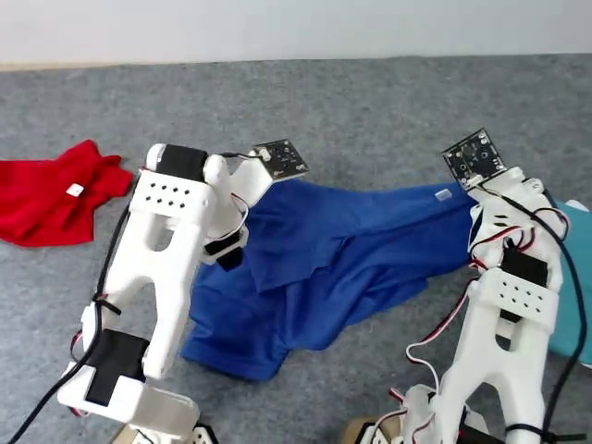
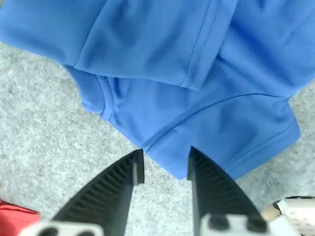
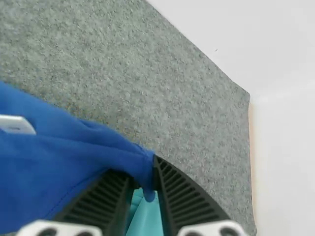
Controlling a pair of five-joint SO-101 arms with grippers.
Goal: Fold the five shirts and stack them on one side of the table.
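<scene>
A blue shirt [image 1: 342, 268] lies spread and partly folded across the middle of the grey table. My right gripper [image 3: 145, 184] is shut on the blue shirt [image 3: 64, 157] at its right edge, with cloth pinched between the fingers. My left gripper [image 2: 165, 164] stands open just above the table, its fingertips at the hem of the blue shirt [image 2: 197, 88] by its left side. A red shirt [image 1: 51, 199] lies crumpled at the far left. A teal shirt [image 1: 573, 287] sits at the right edge, partly behind the right arm.
The grey felt mat [image 1: 370, 120] covers the table and stretches bare behind the shirts. Its far edge meets a white wall [image 1: 277, 28]. A corner of the mat [image 3: 243, 93] shows in the right wrist view.
</scene>
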